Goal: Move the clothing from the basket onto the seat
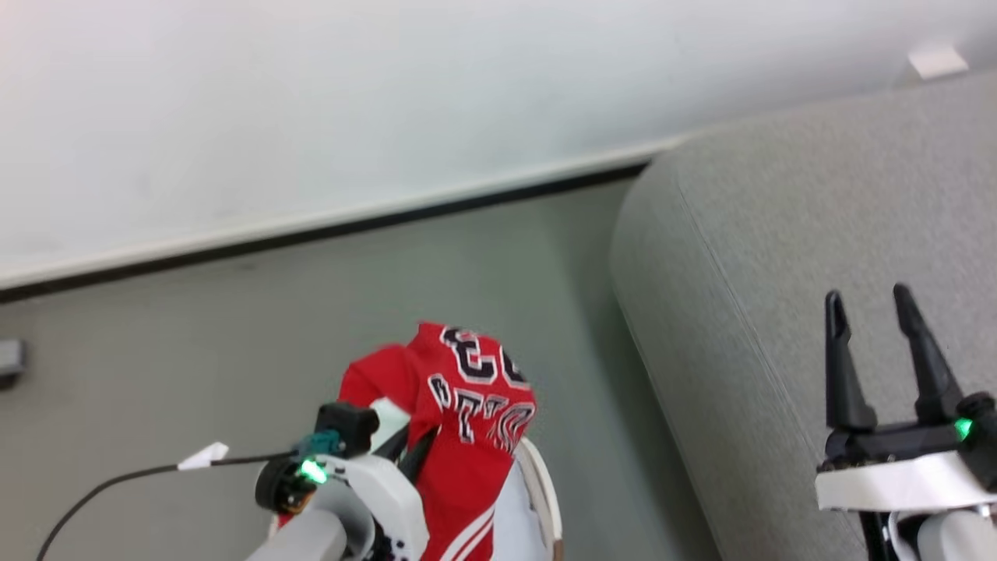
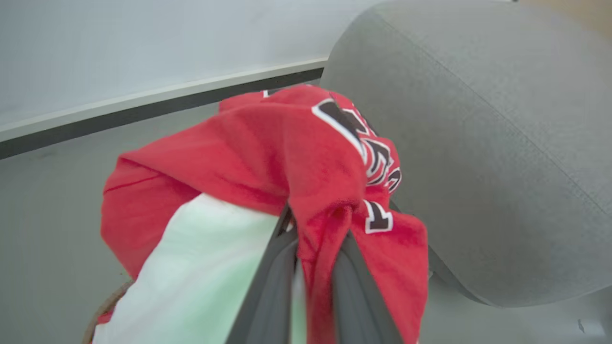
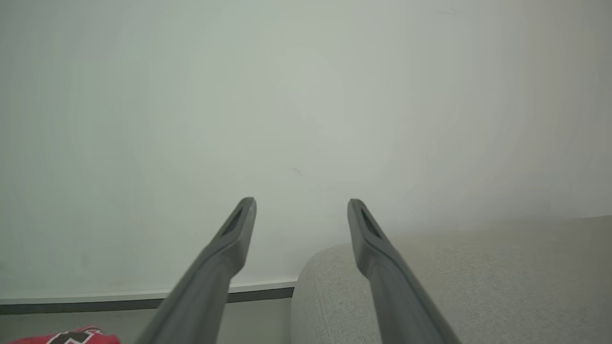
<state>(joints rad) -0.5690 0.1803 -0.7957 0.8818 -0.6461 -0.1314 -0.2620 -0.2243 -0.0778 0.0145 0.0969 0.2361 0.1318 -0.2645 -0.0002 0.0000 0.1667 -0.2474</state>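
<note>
Left gripper (image 2: 316,231): two long dark fingers clenched on a bunched fold of red cloth, pinched between them.
Clothing: bright red sports garment with black, white-outlined numerals and letters (image 1: 467,397); held up in that grip, draped over the fingers, lower part trailing down into the basket; not yet over the seat.
Basket: rounded cream-white plastic laundry basket with a brown rim (image 1: 544,487); right below the hanging cloth, near the seat's edge.
Seat: large light grey fabric-upholstered sofa seat with a rounded, padded edge (image 1: 779,257); to the right of the basket.
Right gripper (image 1: 868,300): fingers spread apart, grasping nothing, poised above the seat.
Surroundings: grey floor (image 1: 234,351); white wall (image 1: 389,93) with a dark skirting strip.
Step in hand: likely the carry, with the garment raised and the transfer to the seat pending.
Next move: probably a swing rightward, high enough to bring the trailing hem clear of the rim, then a release above the cushion.
</note>
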